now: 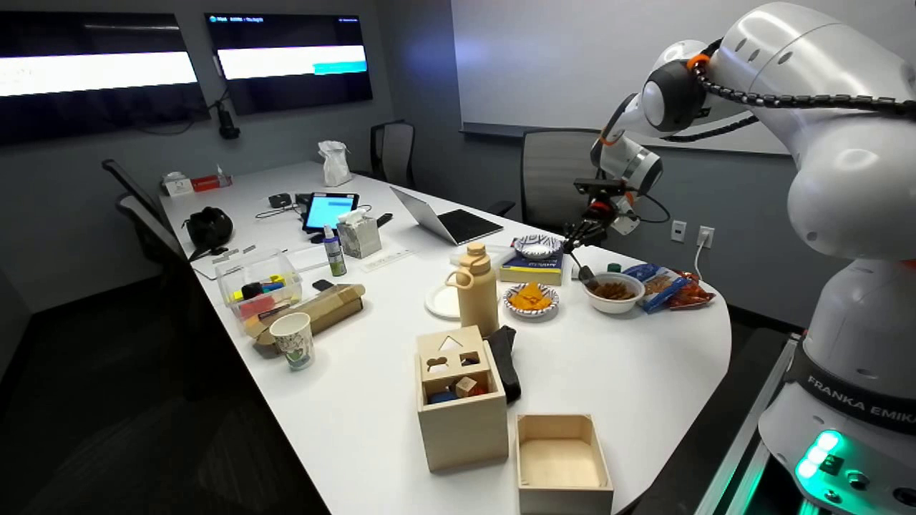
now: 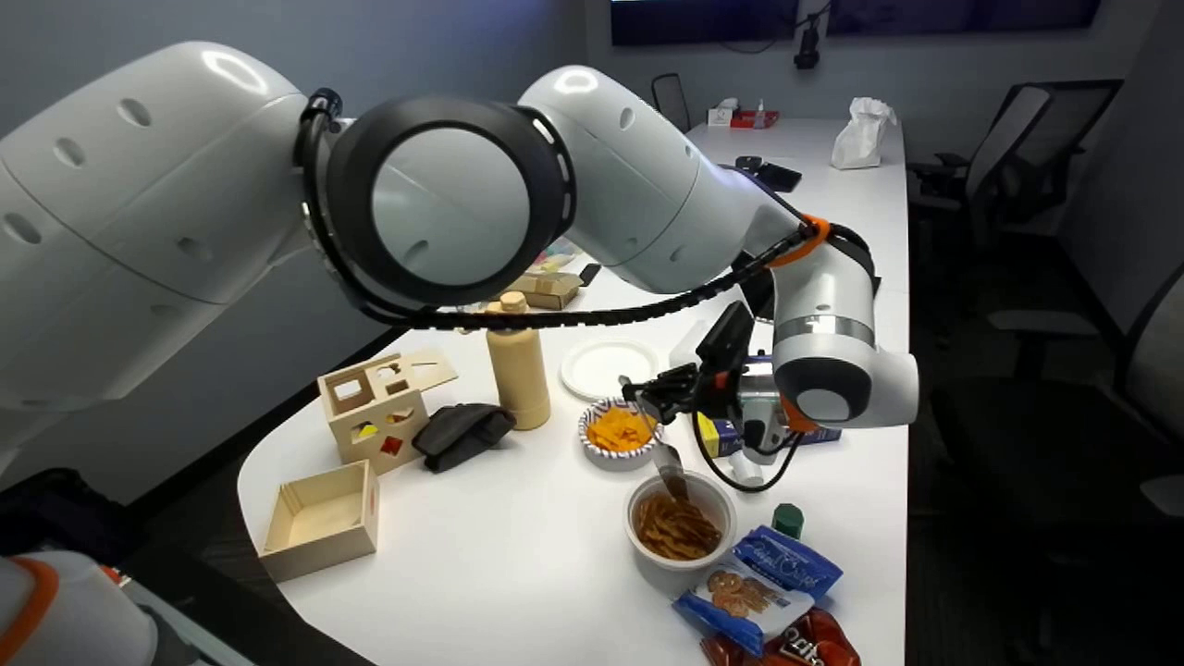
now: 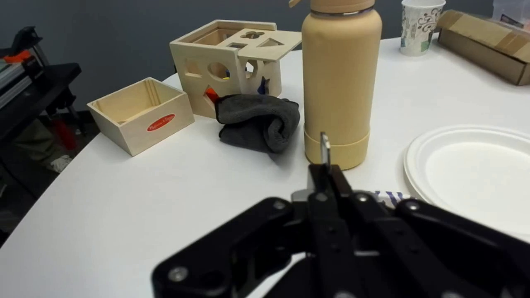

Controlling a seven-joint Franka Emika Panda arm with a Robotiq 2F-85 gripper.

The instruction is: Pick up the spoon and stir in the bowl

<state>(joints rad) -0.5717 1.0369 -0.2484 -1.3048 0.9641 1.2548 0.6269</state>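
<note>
- The gripper (image 3: 329,178) is pinched narrow on the handle of the spoon (image 1: 587,277); in the wrist view a sliver of metal pokes out past its fingertips.
- One spoon, its long axis on a slant — handle end up at the gripper, dark head pointing down into the white bowl (image 1: 614,305). Whether the head touches the brown food (image 2: 680,535) I cannot tell.
- The gripper stands higher than the white bowl and off to its side, tipped well away from upright.
- The arm (image 2: 638,176) arches high over the table (image 1: 372,408) and bends downward at its outer end, near the white bowl.
- Three bowls in all: the white bowl, plus a chip bowl (image 1: 529,312) heaped with orange chips (image 1: 529,297) and an upper bowl (image 1: 537,247) set on a book (image 1: 531,275), both patterned, both near it.
- Two snack bags — a blue bag (image 2: 768,578) and a red bag (image 1: 690,295) — on the white bowl's side away from the chips; one green cap (image 2: 788,520) near it.
- Well apart from the white bowl: one tan bottle (image 1: 478,293), one dark cloth (image 3: 265,120), and two wooden boxes, a shape sorter (image 1: 465,436) and an open box (image 1: 565,501).
</note>
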